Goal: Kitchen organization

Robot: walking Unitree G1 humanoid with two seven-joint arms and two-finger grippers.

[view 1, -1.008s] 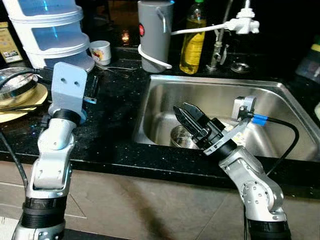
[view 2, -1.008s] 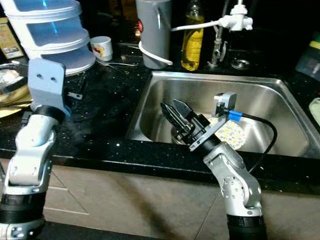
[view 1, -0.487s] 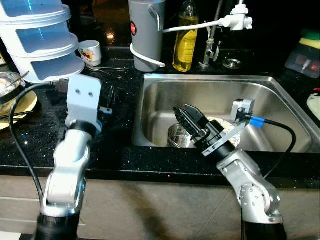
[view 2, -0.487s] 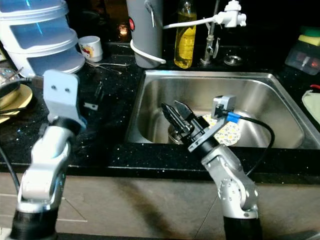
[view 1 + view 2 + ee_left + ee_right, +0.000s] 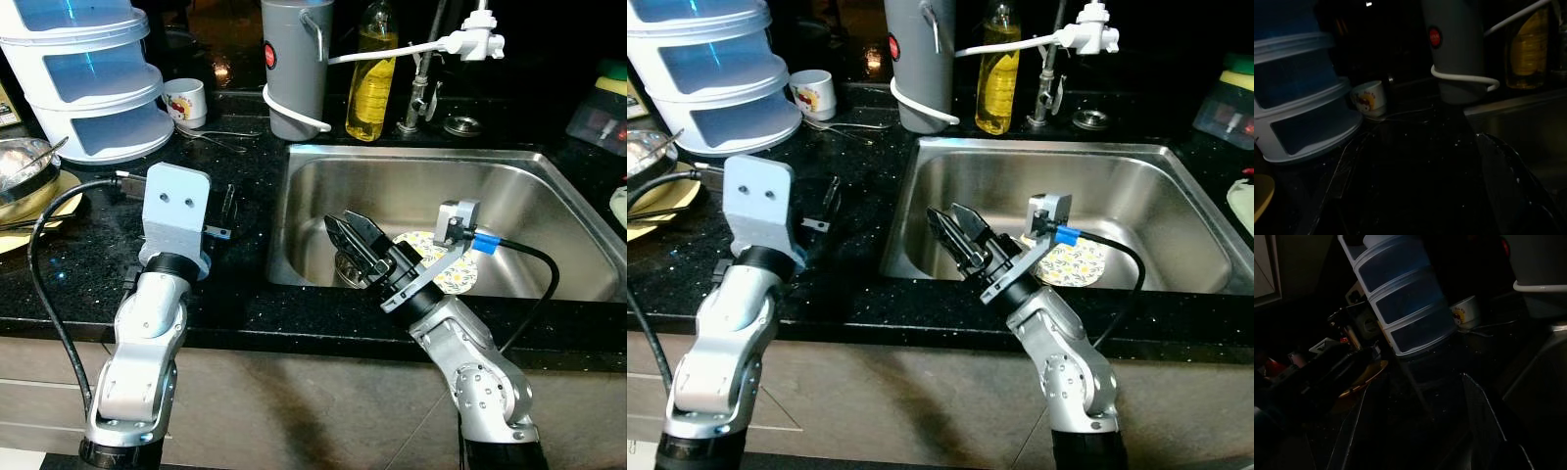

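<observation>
Two hands are up, and the right hand (image 5: 351, 238) is the one at work: its black fingers stand moderately apart, holding nothing, and hang over the near left part of the sink (image 5: 323, 186), just above a steel cup (image 5: 350, 268). Against a second ago it sits a little lower and further toward the sink's left wall, so the arm has been passing over the cup toward the counter left of the sink, not going to grasp it. The whole picture has also shifted somewhat, which is the camera's doing.

Beside the cup, toward the sink's middle, lies a flowered plate (image 5: 453, 275), flat on the basin floor. The cup's inside cannot be made out.

The left hand (image 5: 221, 210) is held over the tabletop (image 5: 235, 284) just left of the sink; its fingers are half hidden behind the wrist, and whether they are apart cannot be told.

Further left of the sink stands a stack of three blue tubs (image 5: 88, 83) with a small mug (image 5: 186, 100) beside it. Behind the sink's back rim stand a grey kettle (image 5: 294, 64), an oil bottle (image 5: 372, 73) and the tap (image 5: 431, 69).
</observation>
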